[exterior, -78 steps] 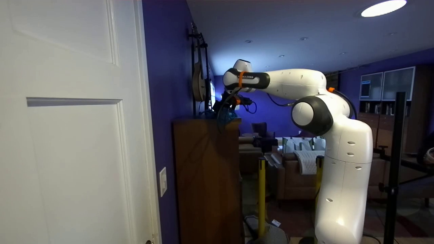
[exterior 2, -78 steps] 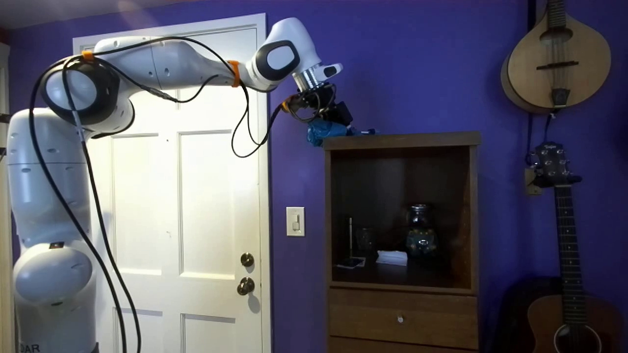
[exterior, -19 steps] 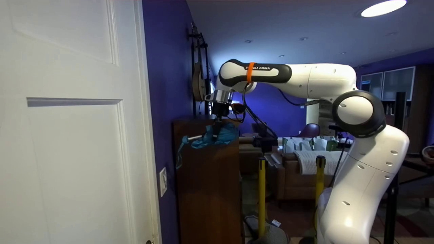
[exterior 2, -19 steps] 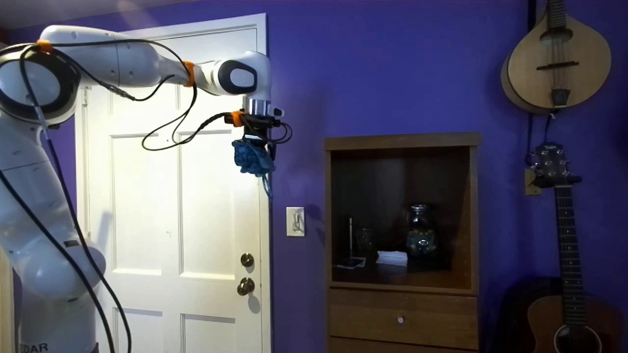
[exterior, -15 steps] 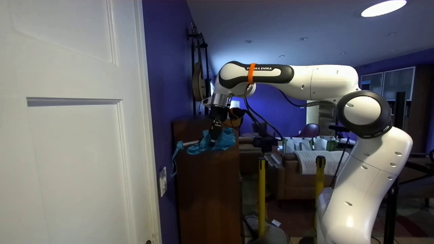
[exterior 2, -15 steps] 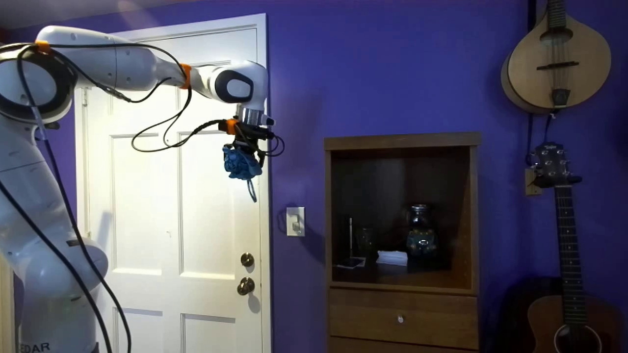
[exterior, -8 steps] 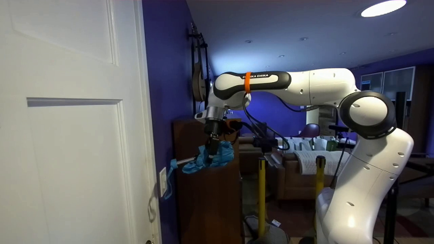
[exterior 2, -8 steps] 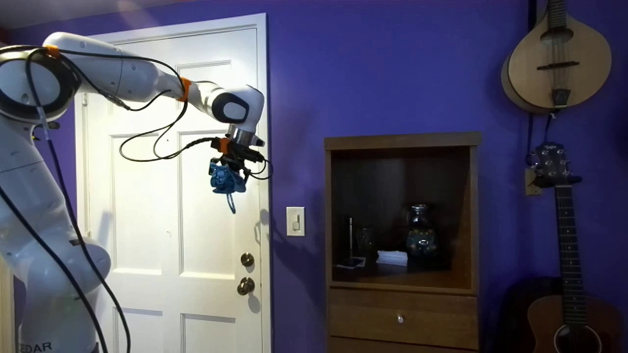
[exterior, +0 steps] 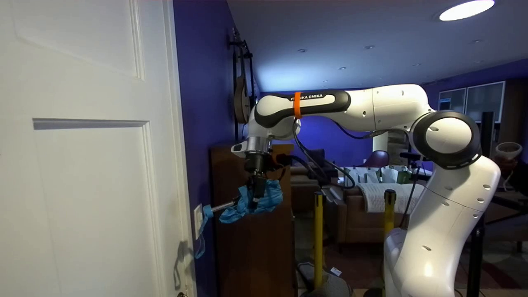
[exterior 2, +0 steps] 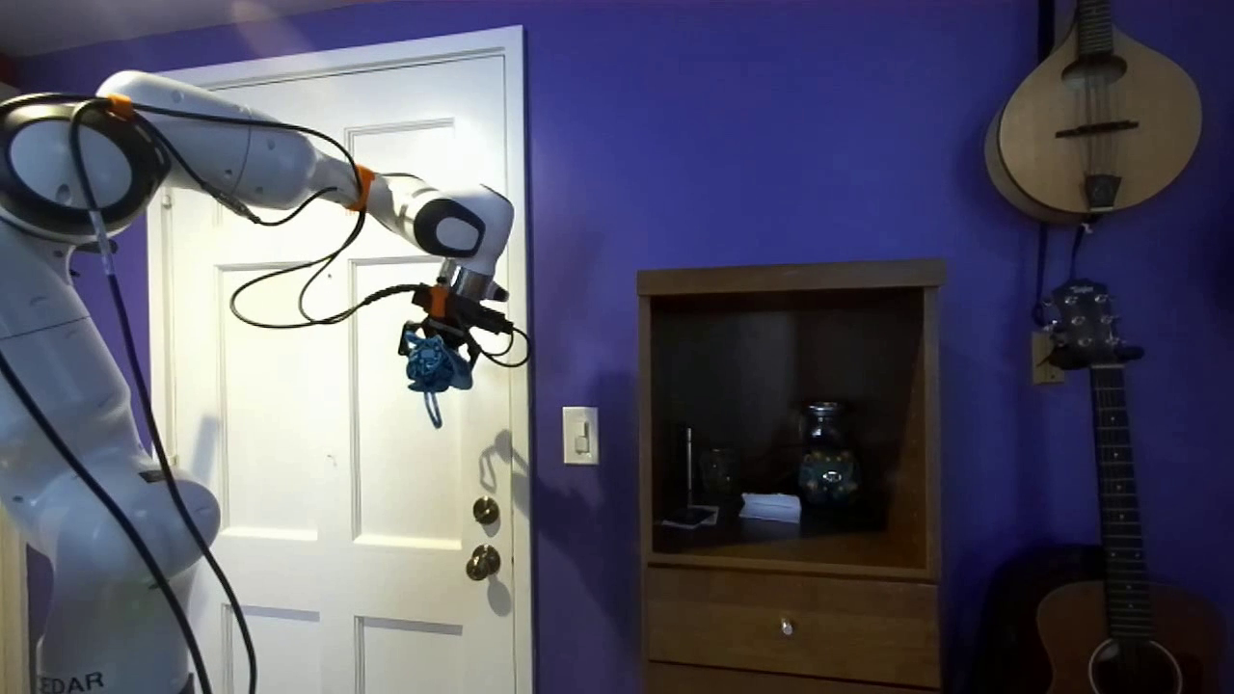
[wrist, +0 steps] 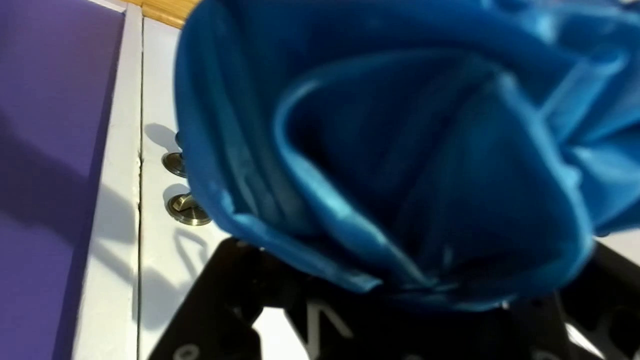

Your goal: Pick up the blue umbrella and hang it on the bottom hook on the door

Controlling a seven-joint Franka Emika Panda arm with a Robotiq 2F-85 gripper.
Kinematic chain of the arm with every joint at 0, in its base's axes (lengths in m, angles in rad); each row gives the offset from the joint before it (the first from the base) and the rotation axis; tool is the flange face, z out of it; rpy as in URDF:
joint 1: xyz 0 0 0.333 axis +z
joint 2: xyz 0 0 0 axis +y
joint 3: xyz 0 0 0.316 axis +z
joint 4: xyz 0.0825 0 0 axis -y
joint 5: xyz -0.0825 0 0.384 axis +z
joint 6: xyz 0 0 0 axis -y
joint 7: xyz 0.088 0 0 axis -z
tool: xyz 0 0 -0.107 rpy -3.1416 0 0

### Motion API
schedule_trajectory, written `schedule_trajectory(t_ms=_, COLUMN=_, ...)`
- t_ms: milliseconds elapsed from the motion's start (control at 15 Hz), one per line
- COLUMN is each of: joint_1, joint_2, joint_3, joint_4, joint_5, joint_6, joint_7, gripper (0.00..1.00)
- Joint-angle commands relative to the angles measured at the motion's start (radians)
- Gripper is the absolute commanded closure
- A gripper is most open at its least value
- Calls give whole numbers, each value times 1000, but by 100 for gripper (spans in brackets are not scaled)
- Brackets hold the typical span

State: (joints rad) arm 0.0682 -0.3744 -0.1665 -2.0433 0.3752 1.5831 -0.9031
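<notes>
Blue umbrella (exterior: 270,198): likely light, soft, slippery; best gripped mid-bundle. End effector (exterior: 254,202) pinches it, near the door (exterior 2: 333,386).

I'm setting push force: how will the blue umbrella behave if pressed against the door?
The blue umbrella will probably squash where its fabric bunches in loose folds. Its straight, shiny shaft seems likely to be stiff. The strap dangles, so it may swing.

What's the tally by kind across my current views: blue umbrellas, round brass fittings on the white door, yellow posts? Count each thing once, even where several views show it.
Blue umbrella: 1
Round brass fittings: 2
Yellow posts: 2
Total: 5
</notes>
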Motion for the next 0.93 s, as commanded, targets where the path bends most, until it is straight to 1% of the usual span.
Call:
schedule_trajectory(t_ms=0, joint_1=-14, joint_2=2, joint_3=10, joint_4=3, joint_5=4, joint_6=-4, joint_7=-4, gripper=66)
schedule_trajectory(t_ms=67, joint_1=-14, joint_2=2, joint_3=10, joint_4=3, joint_5=4, joint_6=-4, joint_7=-5, gripper=66)
schedule_trajectory(t_ms=133, joint_1=-14, joint_2=2, joint_3=10, joint_4=3, joint_5=4, joint_6=-4, joint_7=-6, gripper=91)
schedule_trajectory(t_ms=200, joint_1=-6, joint_2=31, joint_3=14, joint_4=11, joint_5=-4, joint_6=-25, joint_7=-17, gripper=91)
schedule_trajectory(t_ms=400, joint_1=13, joint_2=77, joint_3=17, joint_4=7, joint_5=30, joint_6=-52, joint_7=-95, gripper=91)
schedule_trajectory(t_ms=600, joint_1=16, joint_2=119, joint_3=44, joint_4=-10, joint_5=34, joint_6=-30, joint_7=-159, gripper=91)
schedule_trajectory(t_ms=867, joint_1=20, joint_2=183, joint_3=83, joint_4=-36, joint_5=72, joint_6=18, joint_7=-264, gripper=91)
